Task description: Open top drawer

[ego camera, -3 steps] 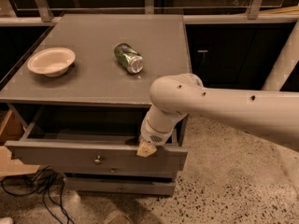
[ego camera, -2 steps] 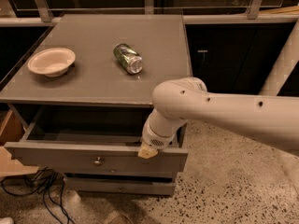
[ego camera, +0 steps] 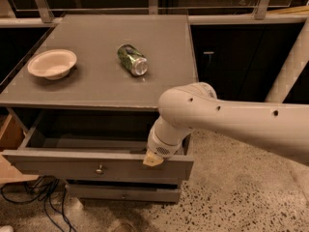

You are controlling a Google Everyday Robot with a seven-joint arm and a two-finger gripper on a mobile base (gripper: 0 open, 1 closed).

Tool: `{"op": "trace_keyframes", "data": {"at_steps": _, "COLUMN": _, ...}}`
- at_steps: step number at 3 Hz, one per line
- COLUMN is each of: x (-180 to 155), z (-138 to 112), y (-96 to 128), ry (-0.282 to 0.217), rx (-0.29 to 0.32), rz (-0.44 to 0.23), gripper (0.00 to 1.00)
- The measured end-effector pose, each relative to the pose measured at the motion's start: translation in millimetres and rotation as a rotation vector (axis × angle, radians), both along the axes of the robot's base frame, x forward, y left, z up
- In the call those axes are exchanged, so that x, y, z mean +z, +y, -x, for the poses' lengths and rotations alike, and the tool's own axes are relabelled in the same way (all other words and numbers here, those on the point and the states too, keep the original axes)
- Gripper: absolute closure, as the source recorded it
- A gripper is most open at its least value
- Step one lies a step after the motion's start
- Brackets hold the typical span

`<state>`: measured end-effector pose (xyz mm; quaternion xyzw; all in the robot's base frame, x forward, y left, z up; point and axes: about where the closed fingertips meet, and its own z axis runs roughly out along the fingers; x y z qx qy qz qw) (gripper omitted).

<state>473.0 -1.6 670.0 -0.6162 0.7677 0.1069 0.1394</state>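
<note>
The top drawer (ego camera: pixel 58 166) of the grey cabinet stands pulled out, its deep grey inside showing, with a small round metal knob (ego camera: pixel 100 168) at the centre of its front. My gripper (ego camera: pixel 153 159) sits at the top edge of the drawer front, right of the knob, at the end of my white arm (ego camera: pixel 227 122) that reaches in from the right. A thinner drawer front (ego camera: pixel 120 193) shows below it.
On the cabinet top (ego camera: pixel 96 81) lie a white bowl (ego camera: pixel 52 63) at the left and a green can (ego camera: pixel 132 59) on its side near the middle. Black cables (ego camera: pixel 34 197) lie on the speckled floor at the lower left. Dark cabinets stand at the right.
The drawer has come out a little further toward the camera, and my gripper has moved with its front edge. The bowl and can have not moved.
</note>
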Motion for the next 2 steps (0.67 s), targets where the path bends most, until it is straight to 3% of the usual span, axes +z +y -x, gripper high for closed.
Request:
{"op": "trace_keyframes", "data": {"at_steps": 1, "x": 3.9, "z": 4.8, "y": -3.6, "ry": -0.016, "rx": -0.043, "rz": -0.001, "gripper": 1.0}}
{"op": "trace_keyframes", "data": {"at_steps": 2, "x": 4.3, "z": 4.8, "y": -3.7, "ry": -0.017, "rx": -0.044, "rz": -0.002, "gripper": 1.0}}
